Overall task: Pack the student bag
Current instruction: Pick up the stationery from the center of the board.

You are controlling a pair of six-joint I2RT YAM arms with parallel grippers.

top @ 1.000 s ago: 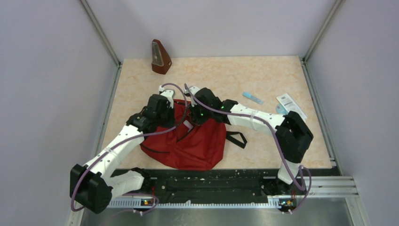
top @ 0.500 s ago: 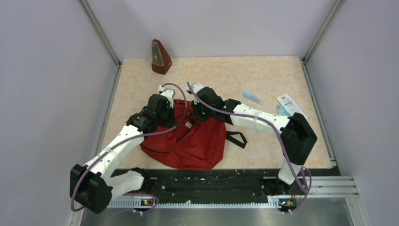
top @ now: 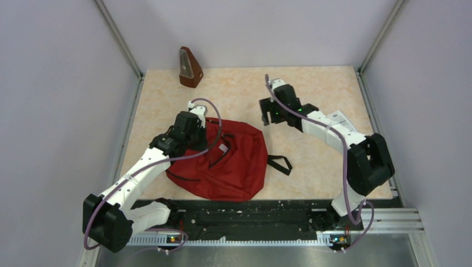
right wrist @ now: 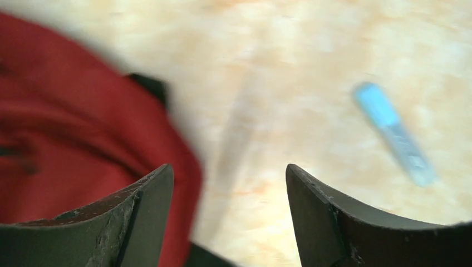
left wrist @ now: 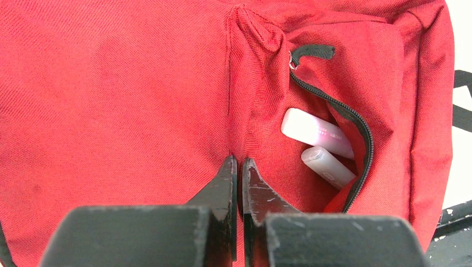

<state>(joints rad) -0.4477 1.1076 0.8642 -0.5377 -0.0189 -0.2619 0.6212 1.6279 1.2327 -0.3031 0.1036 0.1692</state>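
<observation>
One beige marbled desk [top: 311,167] fills the floor of the cell, with pale walls on three sides.

One dark red soft fabric student bag [top: 239,167] lies flat on the near-left part of the desk. A black strap loop sticks out at its right side.

Two white-and-black arms reach in from the near edge.
- The left arm bends over the bag's far-left corner. The left gripper [left wrist: 237,161] is closed tight, and a raised ridge of the bag's red cloth runs straight into its tips, just left of the unzipped front pocket.
- The right arm stretches to the far middle of the desk, clear of the bag. The right gripper [right wrist: 229,167] stands wide with nothing between its jaws, above bare desk. Its wrist view is blurred.

One brown pyramid-shaped wooden metronome [top: 189,68] stands upright at the far-left corner, well apart from the bag.

One white printed flat packet [top: 338,117] lies at the right, partly hidden by the right arm.

One light blue slim tube [right wrist: 392,133] lies on the desk beyond the right gripper.

Two pale pink-white small blocks sit side by side inside the open pocket, upper block [left wrist: 317,132] and lower block [left wrist: 328,167], beside the black zipper.
</observation>
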